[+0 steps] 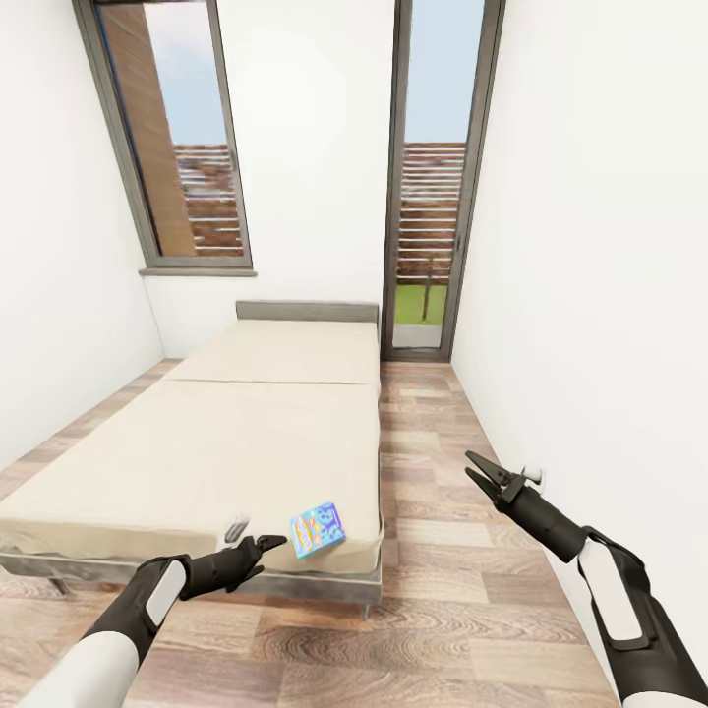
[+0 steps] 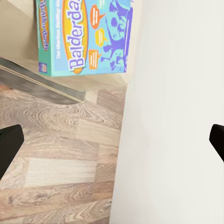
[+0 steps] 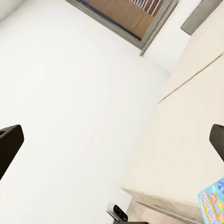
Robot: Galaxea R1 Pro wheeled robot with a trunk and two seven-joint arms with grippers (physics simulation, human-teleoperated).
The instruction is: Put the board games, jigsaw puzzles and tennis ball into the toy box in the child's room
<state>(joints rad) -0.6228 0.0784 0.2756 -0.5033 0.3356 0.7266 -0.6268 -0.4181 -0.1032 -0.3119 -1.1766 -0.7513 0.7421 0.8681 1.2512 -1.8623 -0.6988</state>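
Risk: board game [image 1: 317, 530] lies at the bed's [image 1: 226, 433] lower-right corner edge; left gripper [image 1: 258, 547], spread wide and empty beside it, could nudge it off. Right gripper [image 1: 482, 475] open, empty.

Reads "Balderdash", its end cut off, in purple letters on the light-blue game box [image 2: 84, 37].
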